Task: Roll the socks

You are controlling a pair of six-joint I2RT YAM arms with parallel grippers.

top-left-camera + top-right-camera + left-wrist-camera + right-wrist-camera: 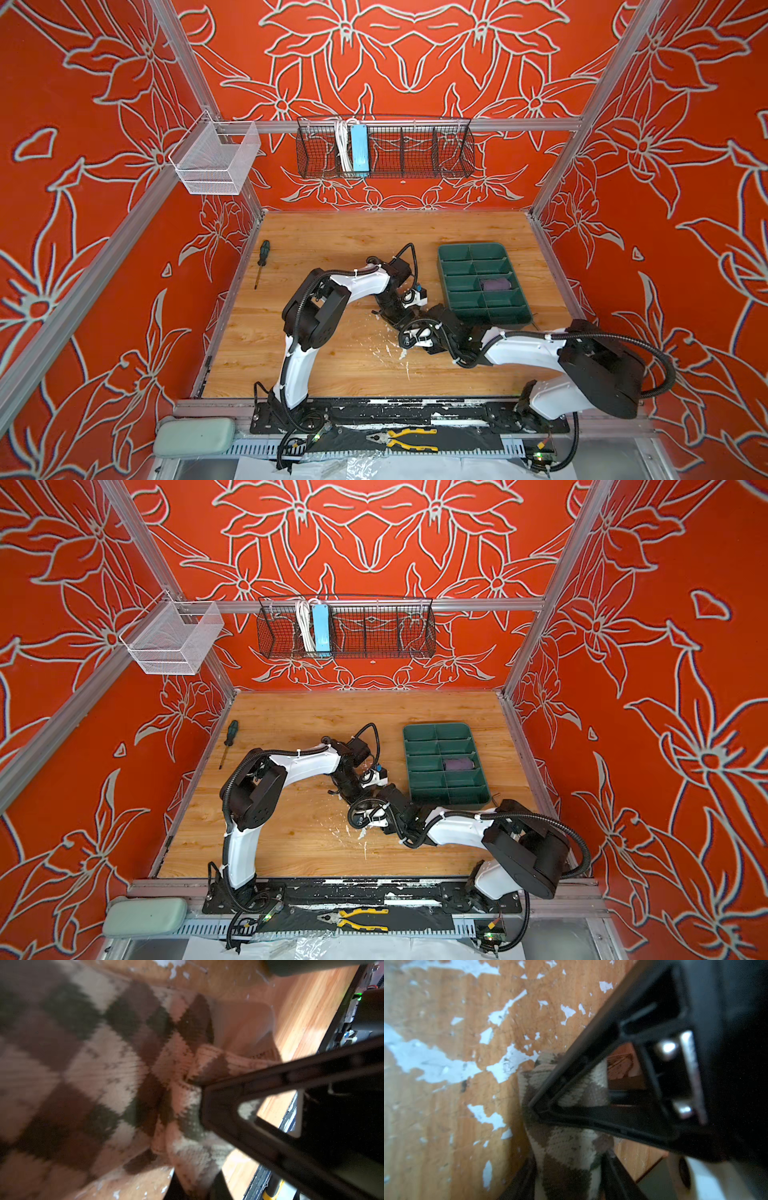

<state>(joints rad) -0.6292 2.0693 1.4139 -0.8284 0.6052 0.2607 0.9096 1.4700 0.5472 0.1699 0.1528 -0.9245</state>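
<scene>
**Two robot arms meet over an argyle sock.** They come together near the middle of the wood-grain surface [436,1105], whose laminate is chipped into pale flakes, just beside the near left corner of a green plastic tray [446,254]. The left hand [197,1084] is clamped together on the argyle sock [116,1068], a soft, fine knit of beige, brown and olive diamonds. The fabric lies broad close to the left wrist camera and gathers into tight folds at the black fingertip.

In the right wrist view the same sock forms a narrow, creased band. Its long axis runs straight toward the right hand [533,1106] and passes behind that hand's open triangular finger frame. Whether this hand has the sock pinched cannot be told, nor which end is toe or cuff. In both top views the arms hide this sock.

The purple sock [494,284] sits apart as a short, stubby roll in the tray's right column, third compartment from the back. Its long axis lies across the tray.
</scene>
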